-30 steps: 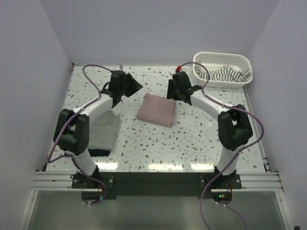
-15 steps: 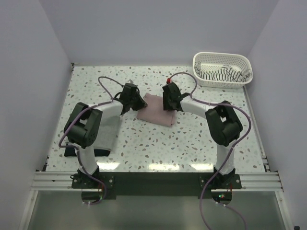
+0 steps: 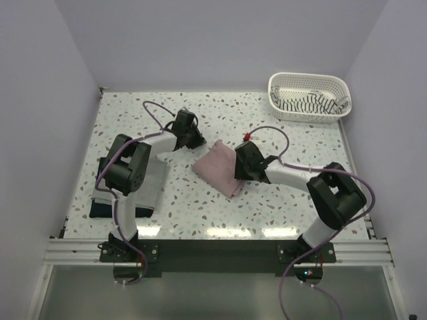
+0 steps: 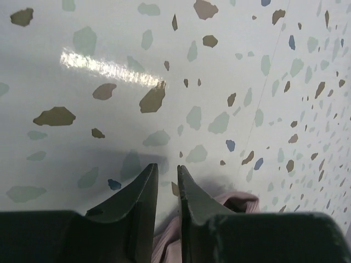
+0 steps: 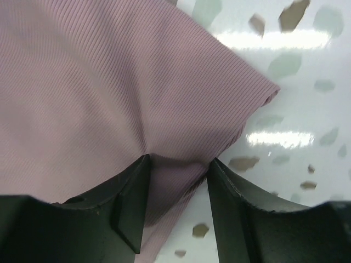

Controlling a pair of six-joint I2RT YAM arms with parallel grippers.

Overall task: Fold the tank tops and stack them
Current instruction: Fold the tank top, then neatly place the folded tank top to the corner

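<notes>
The dusty pink tank top lies folded at the table's middle, turned on a slant. My left gripper is at its far left corner. In the left wrist view that gripper is nearly shut, low over the table, with pink cloth in the narrow gap. My right gripper is at the top's right edge. In the right wrist view it is partly open around a puckered fold of the pink cloth. The light grey top lies folded on the dark navy one at the left.
The white lattice basket stands at the far right corner and holds the black-and-white striped top. Walls close in the table on the left, back and right.
Both grippers came down from above the table's far side onto the pink top. The right gripper then moved nearer and rightwards, and the pink top turned and shifted with it.
</notes>
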